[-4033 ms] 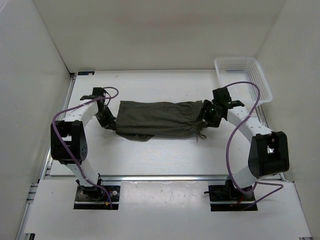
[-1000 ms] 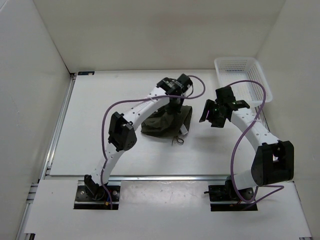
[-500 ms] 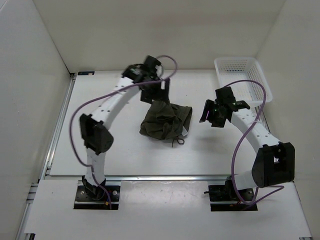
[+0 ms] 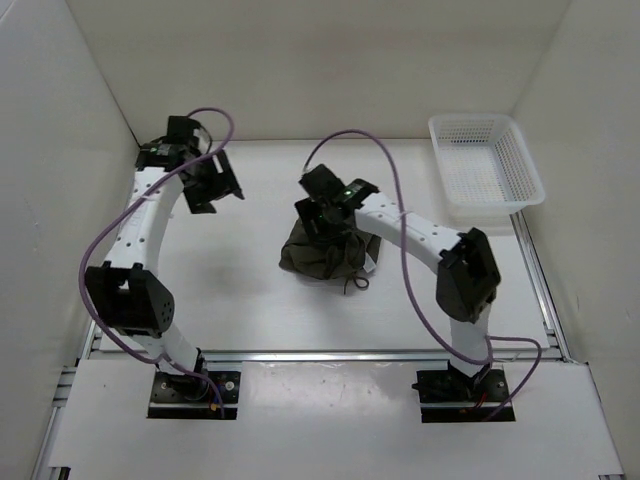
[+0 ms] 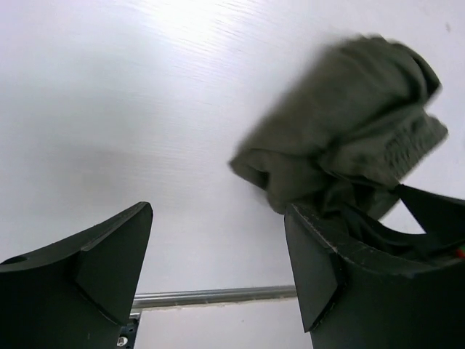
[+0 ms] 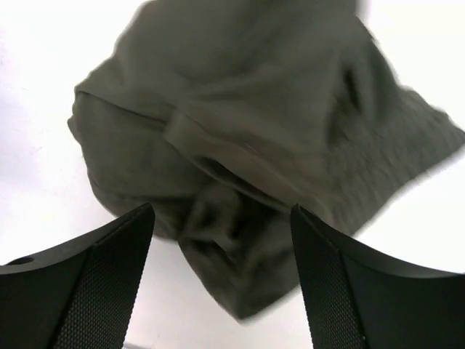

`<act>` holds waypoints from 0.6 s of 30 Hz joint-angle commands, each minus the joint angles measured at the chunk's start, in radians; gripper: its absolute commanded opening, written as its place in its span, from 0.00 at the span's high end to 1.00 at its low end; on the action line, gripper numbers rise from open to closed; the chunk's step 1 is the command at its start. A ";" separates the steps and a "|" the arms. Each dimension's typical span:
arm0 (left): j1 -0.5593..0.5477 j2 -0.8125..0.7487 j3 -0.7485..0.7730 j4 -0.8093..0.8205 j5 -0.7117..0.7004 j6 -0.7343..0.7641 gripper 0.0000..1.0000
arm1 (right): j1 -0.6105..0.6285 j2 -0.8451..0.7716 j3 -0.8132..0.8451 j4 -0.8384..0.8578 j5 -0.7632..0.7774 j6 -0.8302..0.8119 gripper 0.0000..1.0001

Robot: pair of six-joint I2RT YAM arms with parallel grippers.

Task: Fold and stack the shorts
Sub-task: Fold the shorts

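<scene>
Four seconds back the shorts (image 4: 325,258) lay stretched long between the two hands; a second ago they were already a bundle with the left arm bent over them; now they sit in the same spot as a crumpled dark olive heap in the middle of the bench (image 4: 230,290), drawstring (image 4: 355,283) trailing at the near side; the left hand (image 4: 222,185) has swung off the heap to the far-left part of the bench, well apart from the cloth, its fingers spread wide with only bare bench between them in the wrist view; the right hand (image 4: 322,222), which half a second ago hung to the right of the bundle, has come across and is now over its far-left part, fingers wide with folds of fabric below and between them, though whether they touch the cloth cannot be told; the white basket (image 4: 441,158) is unchanged at the far-right corner; counted: one pair of shorts, one basket, two arms, two hands of two fingers each, two purple cables.
</scene>
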 commanded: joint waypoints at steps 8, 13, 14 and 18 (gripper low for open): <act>0.172 -0.194 -0.132 -0.002 0.057 0.054 0.16 | 0.090 0.287 0.263 -0.093 0.235 -0.084 0.15; 0.182 -0.203 -0.162 -0.002 0.057 0.073 0.16 | 0.090 0.336 0.303 -0.103 0.316 -0.050 0.24; 0.191 -0.203 -0.162 -0.002 0.066 0.073 0.16 | 0.090 0.348 0.312 -0.103 0.325 -0.050 0.30; 0.191 -0.203 -0.173 0.007 0.066 0.073 0.16 | 0.080 0.333 0.312 -0.113 0.356 -0.030 0.50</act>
